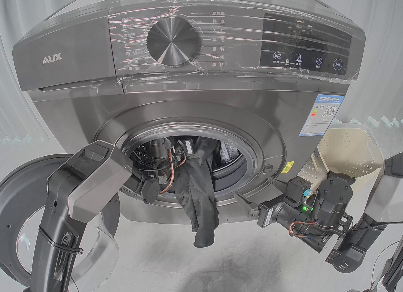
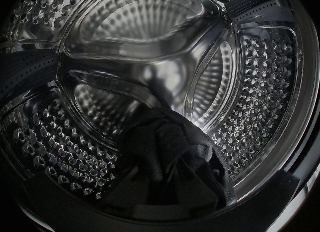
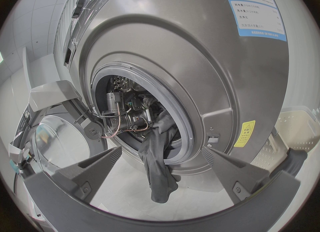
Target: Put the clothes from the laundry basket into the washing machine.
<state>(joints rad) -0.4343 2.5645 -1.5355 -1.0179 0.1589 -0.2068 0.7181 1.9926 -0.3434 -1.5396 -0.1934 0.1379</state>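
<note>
One washer (image 1: 189, 108) stands with its door (image 1: 21, 204) swung open to the left. One pale basket (image 1: 352, 150) leans at its right side. The left arm reaches through the opening, its claw (image 1: 191, 146) inside the drum (image 2: 260, 86); I cannot tell whether it grips. The right arm is low before the basket, its claw (image 1: 257, 193) spread wide, pointing at the opening's lower rim. One dark garment (image 1: 197, 196) is bunched in the drum by the left claw and hangs over the lip.

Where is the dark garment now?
In the head view, the dark garment hangs at centre over the lower opening rim of the washing machine, right of the left arm.
</note>
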